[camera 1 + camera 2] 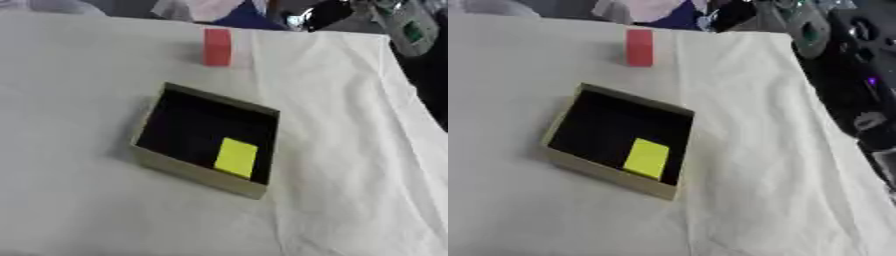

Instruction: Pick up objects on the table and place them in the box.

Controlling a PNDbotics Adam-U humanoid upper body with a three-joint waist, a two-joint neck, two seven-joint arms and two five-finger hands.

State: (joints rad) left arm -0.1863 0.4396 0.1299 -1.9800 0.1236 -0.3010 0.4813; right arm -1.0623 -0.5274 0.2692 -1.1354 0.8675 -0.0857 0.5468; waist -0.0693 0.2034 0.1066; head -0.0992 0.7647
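An open cardboard box [194,172] with a dark inside sits on the white cloth, turned at an angle. A yellow block [236,157] lies in its near right corner. Beyond the box, towards the table's far edge, a red block [217,47] stands upright on the cloth. Neither of my hands shows over the table. My right arm, black and silver with a small purple light, hangs past the table's right edge, with its hand past the far right corner.
The white cloth [350,150] covers the whole table, creased along the right side, where the edge falls away. The grey and green part of my right arm is held past the far right corner. People's clothing shows at the far edge.
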